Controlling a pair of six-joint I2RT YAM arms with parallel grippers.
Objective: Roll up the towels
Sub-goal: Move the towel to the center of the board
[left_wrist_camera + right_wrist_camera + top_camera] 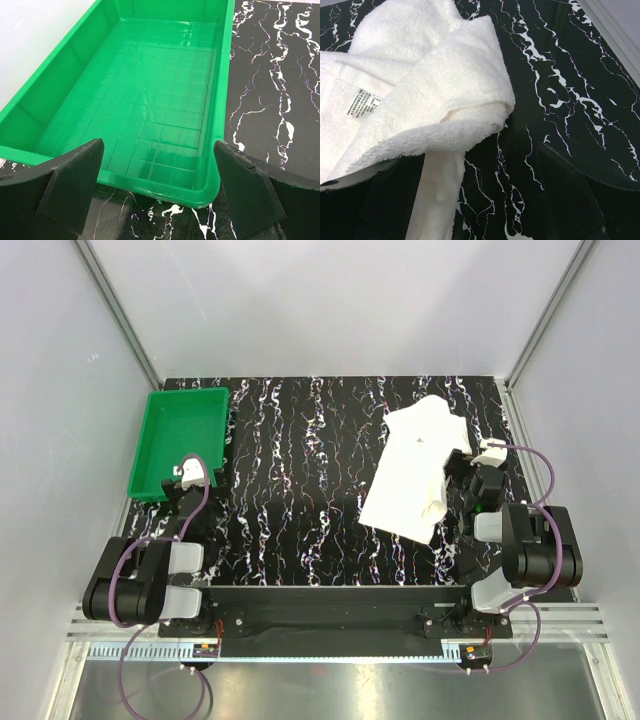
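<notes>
The white towels [412, 465] lie in one loosely folded heap right of the table's middle; I cannot tell one from the other. My right gripper [463, 478] is open at the heap's right edge. In the right wrist view a thick towel fold [435, 95] with a small label drapes over my left finger, and a thin strip hangs between the jaws; the right gripper [480, 200] grips nothing. My left gripper [195, 478] is open at the green tray's near edge, far from the towels. In the left wrist view the left gripper [160, 200] is empty.
The green plastic tray [152, 445] stands at the far left and holds nothing [220, 165]. The black marbled tabletop [300, 470] runs between tray and towels. Grey walls with metal rails close in the left, right and back; the right rail [615, 30] is close by.
</notes>
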